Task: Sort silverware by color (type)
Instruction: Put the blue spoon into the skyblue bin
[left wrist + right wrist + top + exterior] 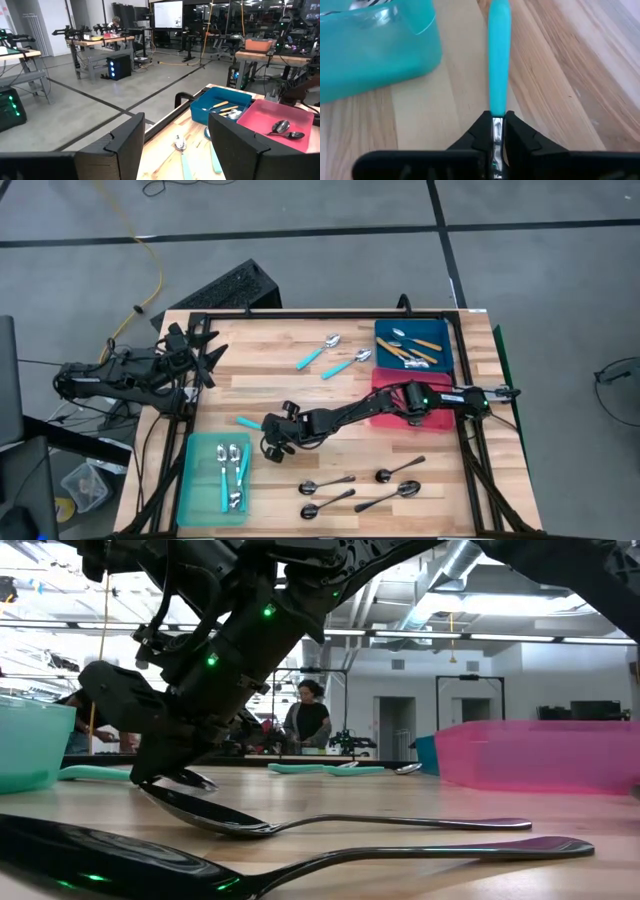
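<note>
My right gripper [268, 436] reaches across the table's middle, just right of the teal bin [196, 480], and is shut on a teal-handled spoon [247, 422]. In the right wrist view its teal handle [498, 55] runs away from the fingers over the wood. Two more teal-handled spoons [320, 352] [347, 364] lie toward the far edge. Several dark metal spoons [327, 484] lie near the front edge. My left gripper [175, 150] stands open and level above the table's far left corner, holding nothing. My right gripper pinches the spoon's bare metal neck [496, 125], just below the teal handle, between its two fingers [475, 135]. The fingers come slanting down from the table's right and lie along the spoon. The handle [95, 773] lies low at the tabletop, pointing left.
The teal bin holds teal-handled spoons [232, 470]. A blue bin [382, 330] with orange-handled spoons stands at the far right. In front of it a pink bin [385, 378] lies partly under my right arm. The dark spoons [300, 823] lie close in front of the right gripper.
</note>
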### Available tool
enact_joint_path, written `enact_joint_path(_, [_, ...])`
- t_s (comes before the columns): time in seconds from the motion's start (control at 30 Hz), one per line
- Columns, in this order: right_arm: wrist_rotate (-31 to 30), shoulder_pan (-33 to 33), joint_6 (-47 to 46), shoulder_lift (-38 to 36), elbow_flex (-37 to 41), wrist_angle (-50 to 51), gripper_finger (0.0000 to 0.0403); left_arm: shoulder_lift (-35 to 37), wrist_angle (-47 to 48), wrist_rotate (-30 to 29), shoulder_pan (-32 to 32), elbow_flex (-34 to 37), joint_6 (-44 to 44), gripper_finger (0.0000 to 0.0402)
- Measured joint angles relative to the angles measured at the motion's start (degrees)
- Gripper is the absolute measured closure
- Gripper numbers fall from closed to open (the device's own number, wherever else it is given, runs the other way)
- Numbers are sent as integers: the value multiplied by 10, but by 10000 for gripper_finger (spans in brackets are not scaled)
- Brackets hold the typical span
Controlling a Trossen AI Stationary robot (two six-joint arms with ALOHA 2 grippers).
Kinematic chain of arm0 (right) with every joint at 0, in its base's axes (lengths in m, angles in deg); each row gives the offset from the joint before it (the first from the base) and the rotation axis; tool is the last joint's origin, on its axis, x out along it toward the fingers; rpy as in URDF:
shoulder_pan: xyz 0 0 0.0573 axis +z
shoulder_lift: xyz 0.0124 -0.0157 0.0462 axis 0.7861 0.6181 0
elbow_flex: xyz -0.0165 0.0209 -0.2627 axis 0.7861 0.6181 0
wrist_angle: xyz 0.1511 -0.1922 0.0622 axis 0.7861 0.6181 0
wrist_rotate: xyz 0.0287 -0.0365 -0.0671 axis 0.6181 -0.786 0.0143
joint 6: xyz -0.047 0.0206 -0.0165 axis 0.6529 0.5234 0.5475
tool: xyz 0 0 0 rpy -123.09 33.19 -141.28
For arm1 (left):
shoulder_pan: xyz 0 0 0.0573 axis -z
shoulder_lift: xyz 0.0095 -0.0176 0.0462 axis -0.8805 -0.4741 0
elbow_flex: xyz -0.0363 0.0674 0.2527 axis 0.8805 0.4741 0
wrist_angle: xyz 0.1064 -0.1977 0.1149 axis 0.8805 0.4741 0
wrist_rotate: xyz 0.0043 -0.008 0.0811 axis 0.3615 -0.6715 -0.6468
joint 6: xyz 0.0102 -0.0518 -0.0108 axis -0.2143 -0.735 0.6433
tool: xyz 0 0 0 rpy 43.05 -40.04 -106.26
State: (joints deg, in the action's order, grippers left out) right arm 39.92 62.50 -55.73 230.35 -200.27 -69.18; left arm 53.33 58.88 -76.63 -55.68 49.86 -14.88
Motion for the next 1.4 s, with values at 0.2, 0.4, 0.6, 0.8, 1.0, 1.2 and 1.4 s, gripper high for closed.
enact_joint_path(0.2, [-25,1,-10,0,1,2,347,0,0,0,0,0,-1,196])
enact_joint_path(0.4, [-26,-5,-8,-3,2,5,349,0,-1,0,0,0,-1,196])
enact_joint_path(0.6, [-28,-14,18,0,-22,12,349,0,-1,0,0,0,-1,196])
enact_joint_path(0.8, [-49,-23,48,3,-50,29,349,0,-1,0,0,0,-1,196])
enact_joint_path(1.0, [-83,-30,77,1,-80,35,350,0,-1,0,0,0,-1,196])
enact_joint_path(1.2, [-120,-29,150,0,-123,30,350,0,-1,0,0,0,-1,196])
enact_joint_path(1.4, [-128,-18,259,0,-145,-21,350,0,-1,0,0,0,-1,196])
